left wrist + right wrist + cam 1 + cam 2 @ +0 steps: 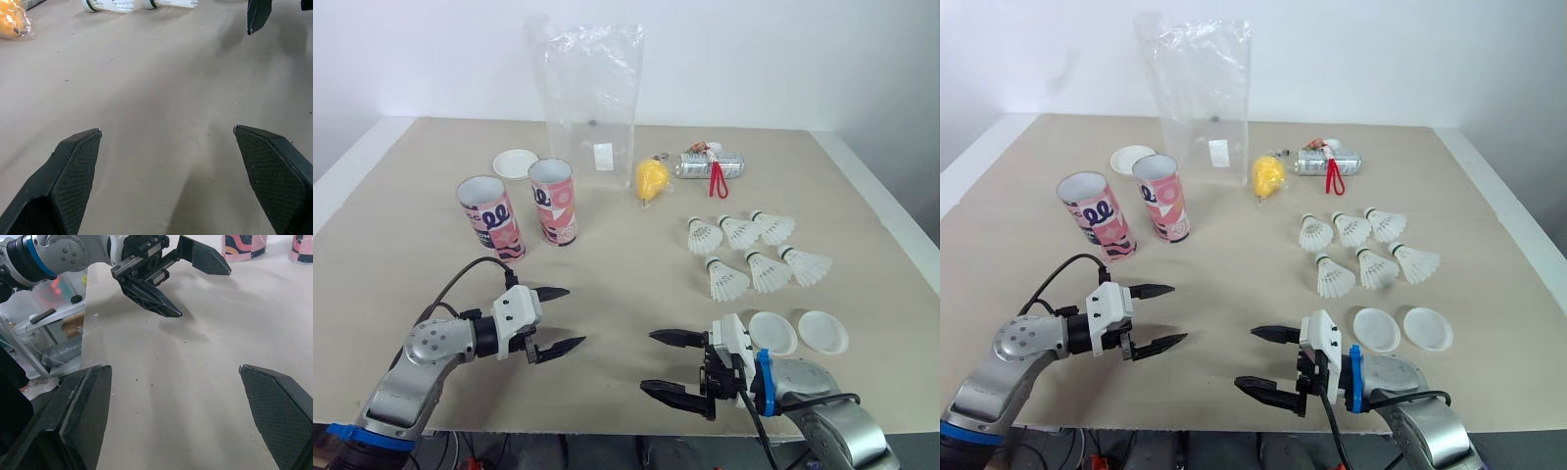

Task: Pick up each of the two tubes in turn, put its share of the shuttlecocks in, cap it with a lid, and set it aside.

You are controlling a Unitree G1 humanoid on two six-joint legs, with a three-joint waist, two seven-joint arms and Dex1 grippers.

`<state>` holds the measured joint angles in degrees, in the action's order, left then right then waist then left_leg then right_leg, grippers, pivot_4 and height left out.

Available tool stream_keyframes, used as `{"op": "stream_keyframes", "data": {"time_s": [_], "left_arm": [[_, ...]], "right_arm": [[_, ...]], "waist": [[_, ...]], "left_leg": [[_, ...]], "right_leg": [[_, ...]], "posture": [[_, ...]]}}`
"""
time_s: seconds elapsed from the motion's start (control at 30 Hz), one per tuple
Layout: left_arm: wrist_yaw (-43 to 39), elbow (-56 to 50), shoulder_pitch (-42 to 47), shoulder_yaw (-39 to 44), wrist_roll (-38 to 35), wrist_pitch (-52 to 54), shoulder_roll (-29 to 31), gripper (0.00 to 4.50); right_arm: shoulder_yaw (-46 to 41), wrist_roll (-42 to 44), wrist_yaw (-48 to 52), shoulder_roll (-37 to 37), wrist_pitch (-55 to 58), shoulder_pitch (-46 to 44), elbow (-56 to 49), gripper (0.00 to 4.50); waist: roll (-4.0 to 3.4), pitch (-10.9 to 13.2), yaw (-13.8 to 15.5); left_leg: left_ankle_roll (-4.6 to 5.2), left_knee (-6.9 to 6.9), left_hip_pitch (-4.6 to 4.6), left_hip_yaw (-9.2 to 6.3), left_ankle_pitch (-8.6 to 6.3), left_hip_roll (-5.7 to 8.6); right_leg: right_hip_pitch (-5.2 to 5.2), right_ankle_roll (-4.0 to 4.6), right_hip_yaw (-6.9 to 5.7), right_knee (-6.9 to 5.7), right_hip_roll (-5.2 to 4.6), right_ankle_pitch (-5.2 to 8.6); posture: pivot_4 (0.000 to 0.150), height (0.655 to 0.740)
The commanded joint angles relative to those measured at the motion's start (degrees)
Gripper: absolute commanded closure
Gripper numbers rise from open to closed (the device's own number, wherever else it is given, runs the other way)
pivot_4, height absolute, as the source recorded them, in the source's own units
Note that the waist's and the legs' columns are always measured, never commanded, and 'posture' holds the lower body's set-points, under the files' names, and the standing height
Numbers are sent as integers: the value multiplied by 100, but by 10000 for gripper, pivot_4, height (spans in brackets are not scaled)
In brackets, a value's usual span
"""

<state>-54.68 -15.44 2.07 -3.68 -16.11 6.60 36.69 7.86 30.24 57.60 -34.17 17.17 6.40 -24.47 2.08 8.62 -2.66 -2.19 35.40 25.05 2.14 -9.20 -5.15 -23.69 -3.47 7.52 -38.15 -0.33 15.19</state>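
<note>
Beige tabletop (626, 284) carries two pink patterned cardboard tubes (492, 217), upright and side by side on the robot's left, well apart from six white feathered shuttlecocks (740, 232) clustered on the right. Two round white plastic lids (772, 333) lie just beside the right gripper (647, 360), which hovers near the front edge, jaws spread and empty; the left gripper (576, 315) likewise

tbl (607, 284) matt smooth | bag (590, 98) clr glossy plastic | lids (773, 333) white plastic
</note>
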Motion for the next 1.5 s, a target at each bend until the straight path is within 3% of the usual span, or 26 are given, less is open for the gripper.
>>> {"op": "stream_keyframes", "data": {"time_s": [0.03,0.3,0.8,0.97,1.13,1.3,1.5], "left_arm": [[-102,-155,70,19,-119,-77,7,0],[-262,-291,222,-7,-444,129,-35,0],[149,-256,223,35,-294,90,-303,0],[1016,-432,-19,210,-12,143,-640,0],[2684,-1056,-552,605,397,736,-1368,0],[3750,-1499,-970,752,846,984,-1946,0],[5040,-1760,-1298,964,1442,1246,-2715,0]], "right_arm": [[-134,56,47,7,-122,-26,-29,361],[-117,37,4,30,-169,-56,-38,361],[-298,329,-284,171,21,36,-230,361],[-663,521,-430,23,283,-332,-249,361],[-836,754,-408,102,699,-1948,630,361],[-664,463,-264,380,589,-2892,1620,361],[-164,93,1047,396,71,-3596,2675,361]], "waist": [[0,0,-1],[0,0,0],[0,0,1],[-2,1,-1],[0,9,-55],[7,11,0],[3,14,-6]], "left_leg": [[0,0,0,0,0,0],[0,0,0,0,0,0],[0,0,0,0,0,0],[0,1,0,0,0,0],[5,10,-9,-2,3,0],[8,6,-27,-21,5,3],[11,5,-6,-29,-2,29]], "right_leg": [[0,0,0,0,0,0],[1,0,0,0,0,0],[2,0,-1,0,1,0],[4,0,0,0,0,0],[7,-5,5,0,4,-21],[27,0,0,0,15,-16],[24,-3,8,3,4,-9]], "posture": [[1500,7400],[1500,7400],[1500,7400],[1500,7400],[1500,7400],[1500,7400],[1500,7400]]}}
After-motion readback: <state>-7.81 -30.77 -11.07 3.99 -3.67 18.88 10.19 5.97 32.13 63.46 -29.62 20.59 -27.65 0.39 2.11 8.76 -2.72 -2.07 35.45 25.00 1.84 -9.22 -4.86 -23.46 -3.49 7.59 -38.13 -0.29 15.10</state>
